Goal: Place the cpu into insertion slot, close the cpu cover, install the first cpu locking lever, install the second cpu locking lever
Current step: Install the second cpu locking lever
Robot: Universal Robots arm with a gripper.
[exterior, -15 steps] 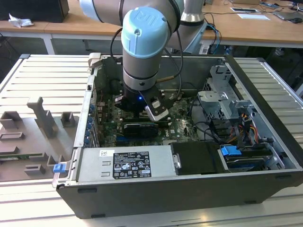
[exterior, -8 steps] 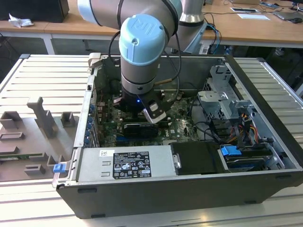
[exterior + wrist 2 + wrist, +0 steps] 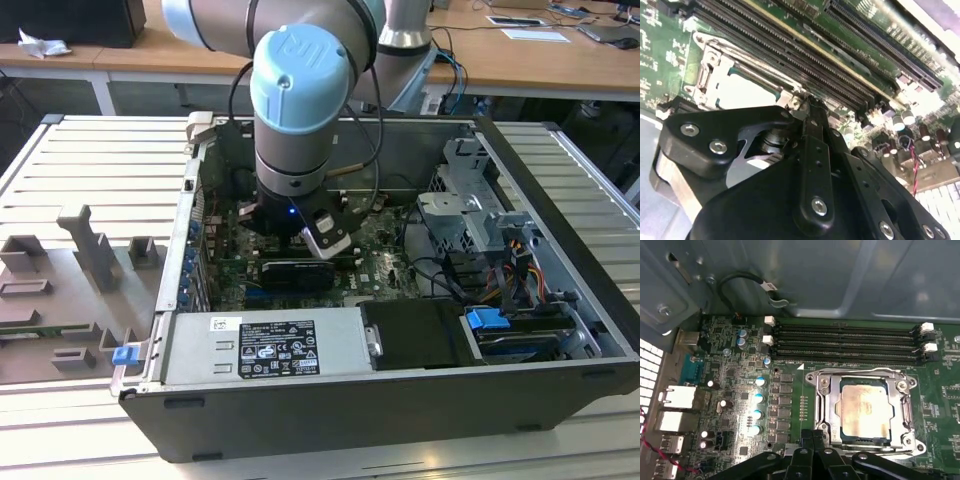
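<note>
In the exterior view the arm (image 3: 300, 110) reaches down into the open computer case (image 3: 400, 400), and its wrist hides the socket area of the motherboard (image 3: 385, 265).

In the first wrist view the cpu (image 3: 863, 411) lies flat in the insertion slot (image 3: 832, 412), its pale face visible through the square window of the cpu cover (image 3: 902, 405), which is folded down over it. The socket's near edge is cut off by the black gripper (image 3: 813, 440) linkage, so the locking levers cannot be made out there. The memory slots (image 3: 845, 342) run just beyond the socket.

In the second wrist view the gripper (image 3: 812, 112) body blocks much of the socket. Part of the cpu (image 3: 745, 92) and the cover frame (image 3: 707, 75) remain visible beside it. The fingertips appear drawn close together at the socket's edge, with no object seen between them. Whether they touch a lever or the cover cannot be determined.

The power supply (image 3: 265, 345) and drive cage (image 3: 470, 215) show in the exterior view.
</note>
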